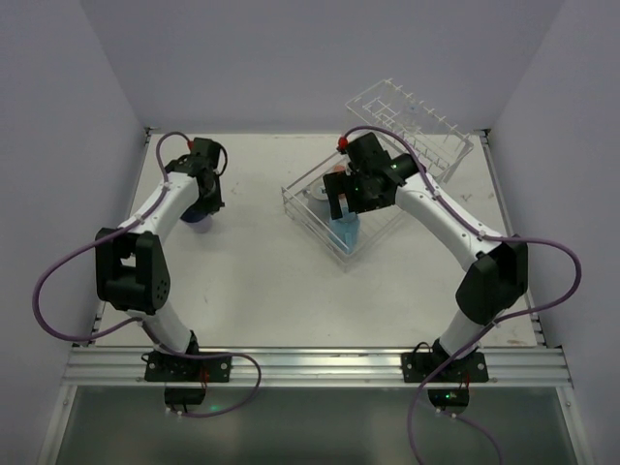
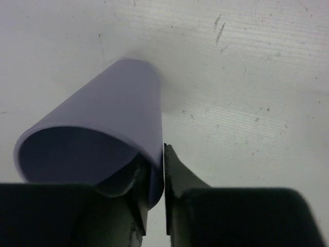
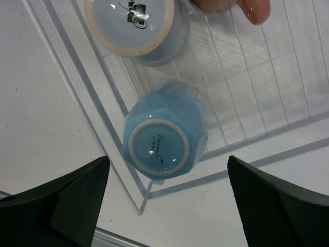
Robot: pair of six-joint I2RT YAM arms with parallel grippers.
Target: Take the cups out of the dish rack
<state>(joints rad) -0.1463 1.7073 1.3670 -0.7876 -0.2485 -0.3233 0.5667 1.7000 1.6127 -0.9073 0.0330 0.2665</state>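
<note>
Right hand [image 1: 345,201] hangs with its fingers spread wide over the low basket of the rack [image 3: 267,67], which sits just right of the middle of the worktop [image 1: 262,271]. Directly beneath it, in the wrist view, the blue cup [image 3: 162,139] stands upside down in the basket's near corner, just inside the two walls that meet there. Its base faces up at the hand, so its long axis runs roughly straight up, in line with the approach. The cup lies between the two fingers, a little toward the left one.

The grey-blue cup [image 3: 136,25], also base up, sits just beyond it, and the pink cup [image 3: 252,10] is farther off to the right at the edge of view. Where the blue cup's handle points I cannot tell.

Left hand [image 2: 163,170] is at the far left of the worktop, well away from the rack, pinching the wall of the lavender cup [image 2: 103,118] at its rim; that cup is tilted, and whether it touches the worktop is unclear. The right arm is plainly the nearer one, and a straight descent should bracket the blue cup, with the corner walls the likely snag.
</note>
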